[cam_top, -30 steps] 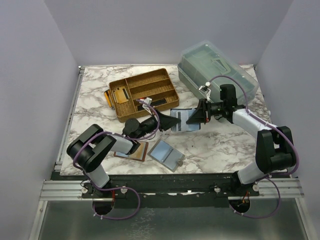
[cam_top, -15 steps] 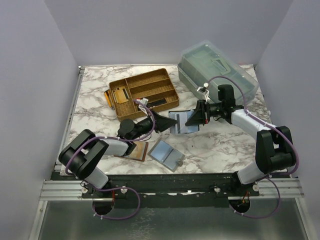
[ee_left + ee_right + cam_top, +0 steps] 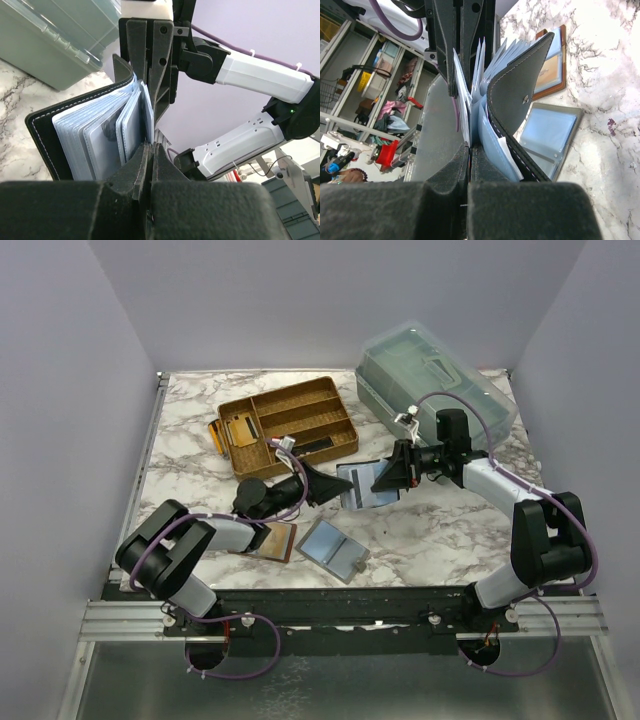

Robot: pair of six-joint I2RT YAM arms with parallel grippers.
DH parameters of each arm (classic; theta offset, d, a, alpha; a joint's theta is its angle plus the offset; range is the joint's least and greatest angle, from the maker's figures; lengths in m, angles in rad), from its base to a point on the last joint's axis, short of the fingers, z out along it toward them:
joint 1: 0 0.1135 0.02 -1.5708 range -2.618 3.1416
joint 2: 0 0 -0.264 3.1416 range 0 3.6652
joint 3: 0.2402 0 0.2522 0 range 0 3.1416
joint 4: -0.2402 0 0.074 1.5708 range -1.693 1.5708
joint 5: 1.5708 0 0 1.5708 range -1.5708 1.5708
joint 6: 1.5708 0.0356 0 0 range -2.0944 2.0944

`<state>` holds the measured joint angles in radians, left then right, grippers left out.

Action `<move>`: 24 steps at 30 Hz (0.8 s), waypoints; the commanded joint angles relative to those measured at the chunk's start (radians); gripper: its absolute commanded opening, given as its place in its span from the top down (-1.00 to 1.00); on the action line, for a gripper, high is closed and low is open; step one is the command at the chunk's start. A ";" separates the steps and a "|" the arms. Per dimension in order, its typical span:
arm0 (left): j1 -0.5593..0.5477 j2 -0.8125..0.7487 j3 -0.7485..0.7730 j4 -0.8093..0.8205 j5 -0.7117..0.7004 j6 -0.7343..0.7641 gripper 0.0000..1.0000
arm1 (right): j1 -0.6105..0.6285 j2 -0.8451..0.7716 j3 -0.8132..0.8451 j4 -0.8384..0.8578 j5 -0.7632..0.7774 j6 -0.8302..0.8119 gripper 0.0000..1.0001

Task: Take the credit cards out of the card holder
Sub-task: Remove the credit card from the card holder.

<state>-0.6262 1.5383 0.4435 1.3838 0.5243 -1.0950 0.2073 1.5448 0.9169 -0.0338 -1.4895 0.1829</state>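
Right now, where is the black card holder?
In the top view, the black card holder is open mid-table, pinched between the left gripper and right gripper, nearer than the tan divider tray.

Card holder [image 3: 360,483]: black bifold with white stitching, held open near the middle of the marble table [image 3: 420,530], its cover bowed outward. Credit cards [image 3: 102,140]: pale grey-blue, fanned on edge in the blue-grey inner pockets, still seated.

black stitched bifold card holder [image 3: 358,486]: between left gripper [image 3: 326,484] and right gripper [image 3: 380,482]. tan woven compartment tray [image 3: 288,425]: behind left gripper. clear lidded plastic box [image 3: 435,385]: behind right gripper. brown card holder [image 3: 278,540], grey card holder [image 3: 335,550]: side by side on marble table [image 3: 430,530], before both grippers.
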 commanded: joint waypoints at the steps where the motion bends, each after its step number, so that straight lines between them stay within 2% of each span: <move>1: 0.033 -0.059 -0.037 0.082 0.019 -0.012 1.00 | -0.029 0.001 -0.008 0.025 -0.023 -0.008 1.00; 12: 0.036 -0.033 -0.017 0.123 0.052 -0.055 0.97 | -0.029 0.016 -0.007 0.021 -0.015 -0.014 1.00; 15: 0.036 -0.025 -0.021 0.142 0.048 -0.067 0.68 | -0.029 0.020 -0.001 0.001 -0.015 -0.028 1.00; 22: 0.036 -0.042 -0.050 0.105 0.015 -0.034 0.40 | -0.029 0.022 0.005 -0.014 -0.027 -0.045 1.00; 23: 0.040 -0.050 -0.061 0.092 0.007 -0.022 0.31 | -0.029 0.020 0.006 -0.012 -0.034 -0.044 1.00; 24: 0.043 -0.064 -0.076 0.086 -0.001 -0.011 0.10 | -0.030 0.016 0.006 -0.012 -0.040 -0.044 1.00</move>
<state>-0.5900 1.5055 0.4103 1.4498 0.5449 -1.1530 0.1795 1.5597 0.9150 -0.0437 -1.4876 0.1562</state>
